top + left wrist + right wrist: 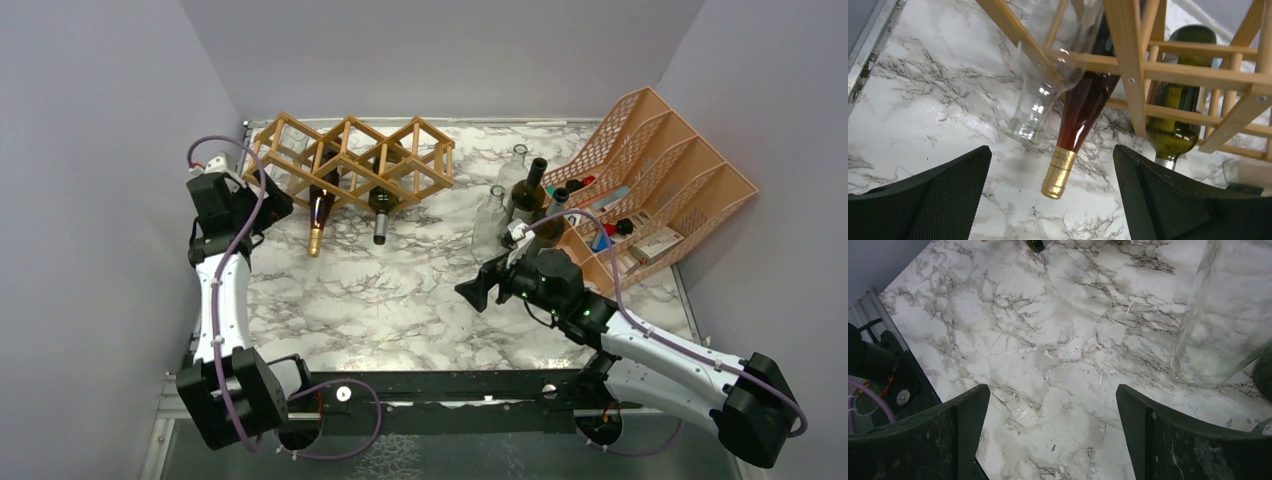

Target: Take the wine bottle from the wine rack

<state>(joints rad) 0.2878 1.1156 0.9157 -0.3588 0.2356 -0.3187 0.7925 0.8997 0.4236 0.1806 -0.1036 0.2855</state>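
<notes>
White marble desk (400, 290) between pale grey walls, a wooden wine rack (350, 160) at upper left of the overhead view.

The rack's cells hold a dark red wine bottle (1083, 110) with a gold foil neck, a green bottle (1173, 115) to its right and a clear glass bottle (1040, 100) to its left, all with their necks jutting toward the lower edge. The left tool (1051, 165) is spread wide and empty, with the gold neck in line between its fingers. The right tool (1052, 395) is also spread and empty over bare marble. Upright bottles (520, 195) stand at centre right beside a peach mesh organizer (670, 170), which holds small items too tiny to name.
</notes>
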